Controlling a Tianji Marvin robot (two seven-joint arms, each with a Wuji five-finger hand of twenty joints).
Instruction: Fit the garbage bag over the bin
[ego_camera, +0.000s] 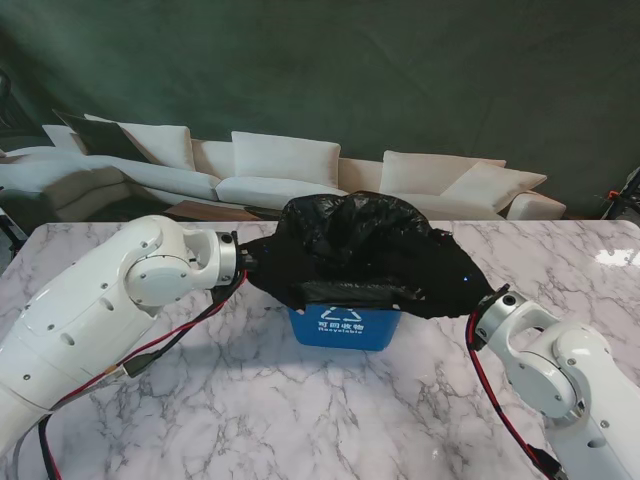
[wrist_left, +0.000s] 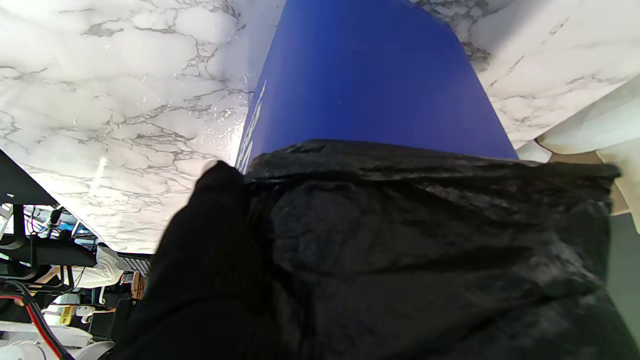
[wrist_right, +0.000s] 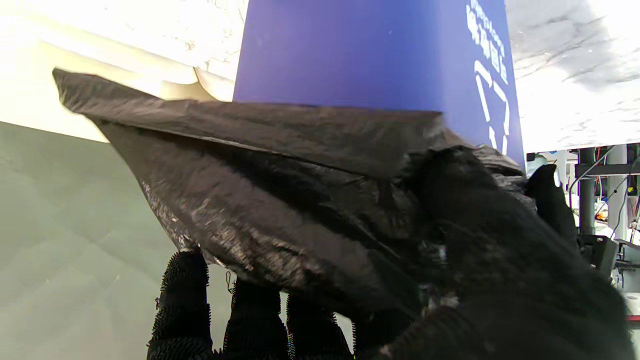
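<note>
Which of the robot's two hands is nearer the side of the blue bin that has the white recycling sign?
The right hand: beside it the bin shows its white sign, while by the left hand only lettering edge-on shows. Both are open at the garbage bag.

black garbage bag (ego_camera: 360, 250) draped over upright blue bin (ego_camera: 345, 328) on table

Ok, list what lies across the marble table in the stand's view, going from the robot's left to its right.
left arm → garbage bag draped over the blue bin → right arm. Both hands are hidden at the bag's edges in this view.
</note>
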